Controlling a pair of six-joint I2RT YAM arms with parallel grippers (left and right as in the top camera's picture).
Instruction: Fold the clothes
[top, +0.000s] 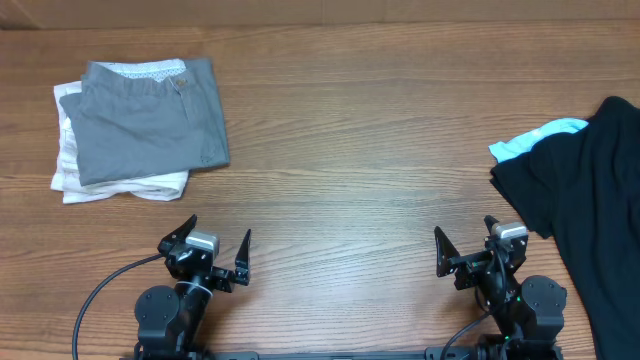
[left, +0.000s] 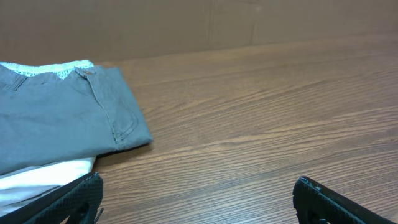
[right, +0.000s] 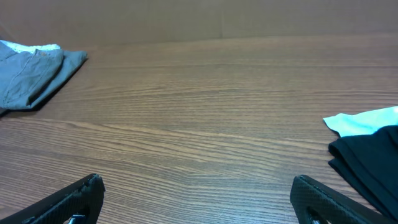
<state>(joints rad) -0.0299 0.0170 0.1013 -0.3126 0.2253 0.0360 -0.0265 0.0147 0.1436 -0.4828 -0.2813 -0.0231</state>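
Overhead, folded grey shorts (top: 150, 125) are lying atop cream shorts (top: 66, 150); left gripper (top: 220, 228) and right gripper (top: 462, 227) are both gaping wide, holding nothing.

At the far left of the table (top: 350, 160), folded shorts (top: 150, 120) lie on a second pair (top: 68, 160), which sticks out at its left and near sides. At the right edge, a loose garment (top: 600, 190) overlaps another garment (top: 535, 138). The left gripper (top: 220, 230) and the right gripper (top: 462, 228) sit at the near edge, well apart.

Table (top: 340, 150) centre free; shorts (top: 150, 125) left, garment (top: 600, 190) right.
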